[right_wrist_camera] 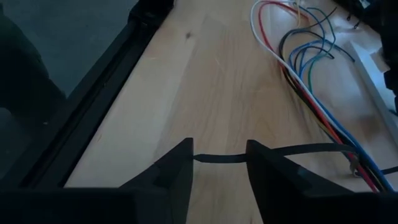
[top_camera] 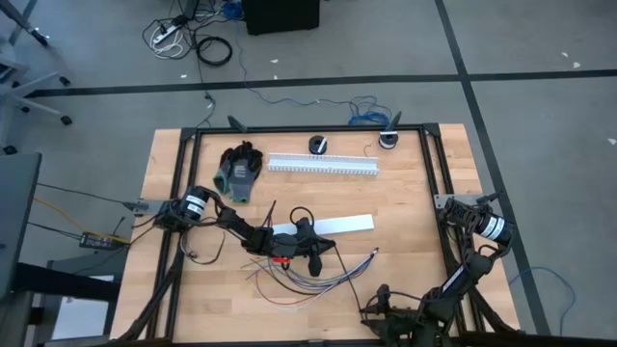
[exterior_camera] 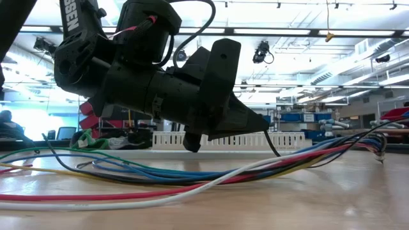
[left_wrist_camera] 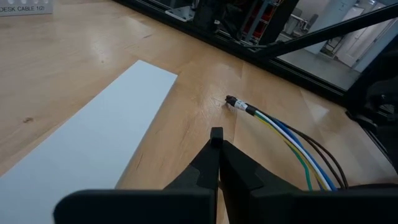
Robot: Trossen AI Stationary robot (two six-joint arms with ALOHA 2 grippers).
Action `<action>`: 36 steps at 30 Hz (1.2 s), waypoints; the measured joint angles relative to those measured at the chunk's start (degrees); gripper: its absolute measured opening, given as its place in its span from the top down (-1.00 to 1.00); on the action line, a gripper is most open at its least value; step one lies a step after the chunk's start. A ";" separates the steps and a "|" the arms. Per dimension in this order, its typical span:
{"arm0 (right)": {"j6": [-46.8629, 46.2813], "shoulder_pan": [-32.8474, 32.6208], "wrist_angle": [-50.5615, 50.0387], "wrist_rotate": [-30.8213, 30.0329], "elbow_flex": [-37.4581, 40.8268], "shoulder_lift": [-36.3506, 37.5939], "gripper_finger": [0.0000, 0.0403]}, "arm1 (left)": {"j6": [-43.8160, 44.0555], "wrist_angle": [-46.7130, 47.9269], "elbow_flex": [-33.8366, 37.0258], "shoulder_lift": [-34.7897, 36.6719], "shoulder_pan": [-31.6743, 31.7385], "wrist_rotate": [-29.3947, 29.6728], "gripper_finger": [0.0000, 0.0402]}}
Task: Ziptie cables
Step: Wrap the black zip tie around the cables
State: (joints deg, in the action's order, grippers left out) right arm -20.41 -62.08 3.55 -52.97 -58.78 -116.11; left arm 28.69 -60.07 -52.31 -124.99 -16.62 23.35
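The cables point(top_camera: 313, 275) are a loose bundle of coloured wires lying on the wooden table near its front. Their gathered end point(left_wrist_camera: 236, 104) rests on the wood just beyond my left gripper point(left_wrist_camera: 216, 134). That gripper is shut and hangs low over the bundle point(exterior_camera: 192, 182). A thin black zip tie point(exterior_camera: 275, 148) slants down from its tip to the table and runs toward the near edge point(top_camera: 349, 284). There my right gripper point(right_wrist_camera: 217, 165) is open, low over the wood, and the tie point(right_wrist_camera: 217, 158) crosses the gap between its fingers. My left gripper pinches one end of the zip tie point(exterior_camera: 267, 133) at its fingertips, coming in nearly level from the table's left; its own fingers hide the exact spot. The tie slants down from the tips onto the table. I cannot tell whether my right gripper's fingers touch the tie.
A flat white strip point(top_camera: 333, 226) lies just beyond the left gripper. The white slotted duct point(top_camera: 323, 165) and a dark glove point(top_camera: 239, 170) lie farther back. Two small round parts point(top_camera: 317, 145) sit at the far rail. The black frame rail point(right_wrist_camera: 93, 112) runs close beside the right gripper.
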 joint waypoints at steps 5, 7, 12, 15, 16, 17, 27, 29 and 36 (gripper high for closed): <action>0.02 0.04 0.06 -0.41 0.00 0.00 0.33 | 0.02 0.00 0.00 0.00 0.00 0.00 1.00; 0.02 -0.12 0.08 -1.03 -0.02 0.00 0.33 | 0.02 0.00 0.02 0.00 0.00 -0.02 1.00; 2.25 -0.77 0.13 -4.48 -1.80 0.00 0.33 | 0.04 0.00 0.02 0.00 0.00 -0.02 1.00; 4.85 -0.76 -0.16 -6.46 -3.06 0.00 0.35 | 0.04 0.00 0.02 0.00 0.00 -0.02 1.00; 5.48 -0.74 -0.47 -6.99 -3.35 0.00 0.35 | 0.04 0.00 0.02 0.00 0.00 -0.02 1.00; 5.57 -0.74 -0.98 -7.52 -3.52 0.02 0.36 | 0.04 0.00 0.02 0.00 0.00 -0.02 1.00; 8.73 0.23 -2.48 -11.27 -3.54 0.02 0.36 | -0.20 0.00 0.02 0.00 -0.07 -0.29 1.00; 9.60 0.40 -2.37 -12.01 -3.54 0.02 0.36 | -0.46 0.02 0.02 -0.02 -0.09 -0.39 1.00; 14.98 0.44 0.70 -16.83 -3.54 0.02 0.36 | -0.89 0.03 0.02 -0.04 -0.09 -0.48 1.00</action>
State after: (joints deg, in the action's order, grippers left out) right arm -5.42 -61.65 4.25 -69.80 -62.33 -116.09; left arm 27.79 -60.05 -52.29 -125.03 -16.71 22.87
